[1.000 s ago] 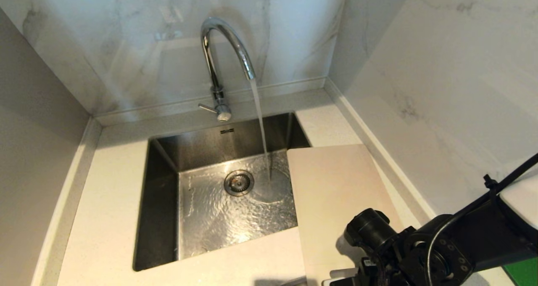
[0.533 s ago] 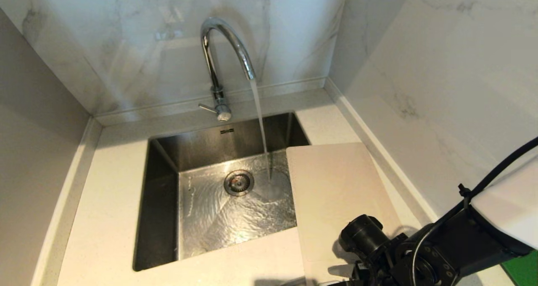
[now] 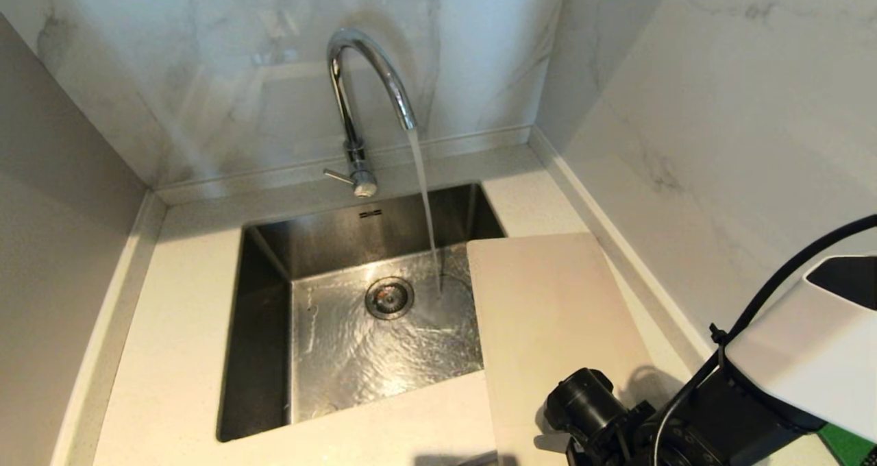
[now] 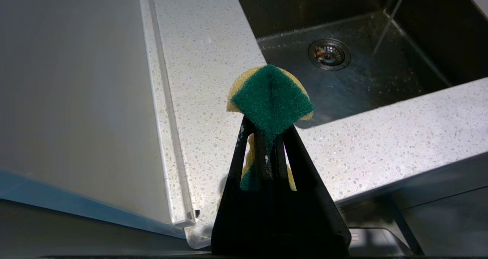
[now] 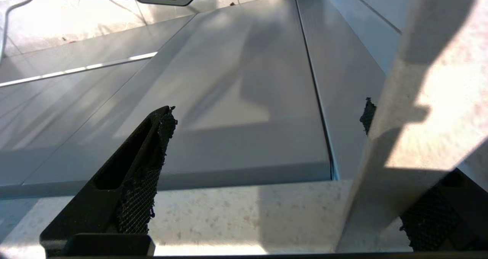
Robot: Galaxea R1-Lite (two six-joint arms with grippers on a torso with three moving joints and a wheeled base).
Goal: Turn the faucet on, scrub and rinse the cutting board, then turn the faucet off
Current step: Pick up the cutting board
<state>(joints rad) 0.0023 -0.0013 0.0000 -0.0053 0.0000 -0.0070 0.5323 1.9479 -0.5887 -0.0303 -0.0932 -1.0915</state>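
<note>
The chrome faucet [image 3: 363,75] stands behind the sink, and water runs from its spout into the basin. The beige cutting board [image 3: 548,315] lies flat on the counter right of the sink, its left edge overhanging the basin. My right arm [image 3: 685,425] hangs over the board's near end, fingers below the head view. In the right wrist view the right gripper [image 5: 267,114] is open, and a pale slab, seemingly the board's near end [image 5: 419,99], stands between the fingers and hides most of one. My left gripper [image 4: 267,127] is shut on a green-and-yellow sponge [image 4: 270,99] above the counter's near left part.
The steel sink [image 3: 274,315] has a round drain [image 3: 389,297] and a wet floor. Marble walls close in at the back and right [image 3: 719,109]. A grey side panel [image 4: 76,99] borders the counter's left. Grey cabinet fronts [image 5: 228,80] show below the counter edge.
My right arm has sunk toward the near edge of the head view and its white cover has come further into sight. The water keeps running and the board lies as before.
</note>
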